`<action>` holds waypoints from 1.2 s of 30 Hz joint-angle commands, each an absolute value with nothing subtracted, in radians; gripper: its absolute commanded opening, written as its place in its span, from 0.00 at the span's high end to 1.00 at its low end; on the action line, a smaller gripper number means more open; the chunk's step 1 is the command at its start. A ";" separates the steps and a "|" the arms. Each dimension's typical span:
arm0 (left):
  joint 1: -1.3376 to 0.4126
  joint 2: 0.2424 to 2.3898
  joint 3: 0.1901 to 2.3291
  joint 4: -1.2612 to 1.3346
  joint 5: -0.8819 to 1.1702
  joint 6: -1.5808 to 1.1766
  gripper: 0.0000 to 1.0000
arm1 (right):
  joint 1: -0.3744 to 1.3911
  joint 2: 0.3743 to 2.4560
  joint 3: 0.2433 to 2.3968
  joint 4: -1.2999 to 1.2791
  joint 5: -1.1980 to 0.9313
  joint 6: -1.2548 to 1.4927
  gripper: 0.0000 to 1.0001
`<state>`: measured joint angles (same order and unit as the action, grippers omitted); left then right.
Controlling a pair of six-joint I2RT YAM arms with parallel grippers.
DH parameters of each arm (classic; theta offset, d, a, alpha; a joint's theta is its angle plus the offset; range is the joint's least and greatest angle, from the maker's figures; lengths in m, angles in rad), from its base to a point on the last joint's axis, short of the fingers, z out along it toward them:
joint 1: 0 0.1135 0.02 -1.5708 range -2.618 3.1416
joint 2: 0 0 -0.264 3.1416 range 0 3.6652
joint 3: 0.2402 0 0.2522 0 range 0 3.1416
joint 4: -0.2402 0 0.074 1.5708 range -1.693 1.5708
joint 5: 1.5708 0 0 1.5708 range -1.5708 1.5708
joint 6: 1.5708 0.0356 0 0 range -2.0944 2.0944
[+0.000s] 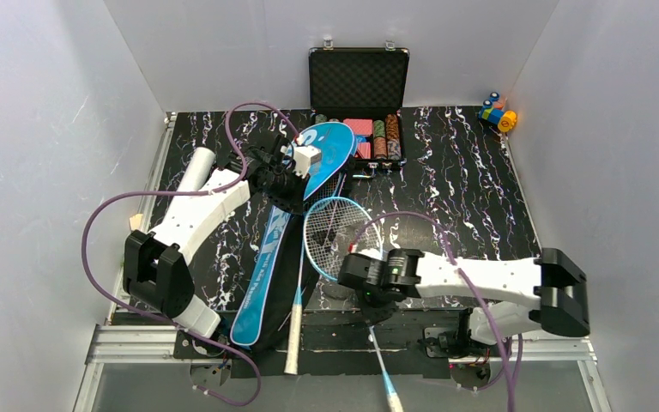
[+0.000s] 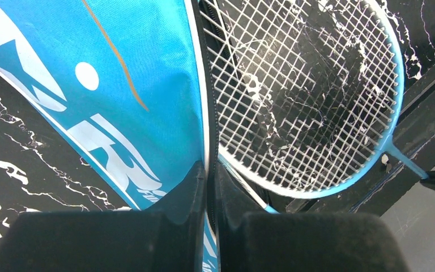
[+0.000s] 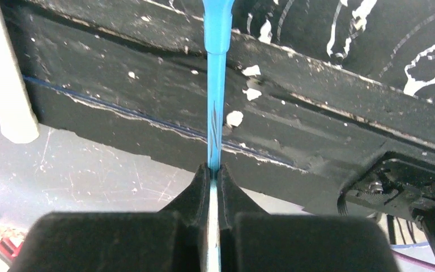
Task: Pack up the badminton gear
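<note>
the right gripper (image 3: 214,173) is pinched tight on the thin shaft of the light-blue-framed, white-strung racket (image 1: 335,233). its long axis runs near to far, handle past the near edge of the black marbled table (image 1: 463,189). just left of its head, at a clear slant to the racket, lies the long blue fabric racket bag (image 1: 262,257), rim clamped in the closed left gripper (image 2: 208,170). i'd say the head must go left, into the bag.
</note>
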<state>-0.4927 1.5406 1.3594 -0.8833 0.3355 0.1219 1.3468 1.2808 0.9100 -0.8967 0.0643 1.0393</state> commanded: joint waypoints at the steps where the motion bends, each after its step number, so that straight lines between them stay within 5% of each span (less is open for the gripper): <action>1: -0.490 1.532 1.394 -0.863 0.365 0.117 1.00 | 1.353 1.404 1.078 -0.898 0.080 0.965 0.99; 25: -0.489 1.486 1.384 -0.906 0.435 0.113 1.00 | 1.137 1.774 1.520 -0.829 0.202 0.736 0.99; 36: -0.490 1.479 1.378 -0.917 0.463 0.121 1.00 | 1.042 1.768 1.467 -0.516 0.206 0.738 0.99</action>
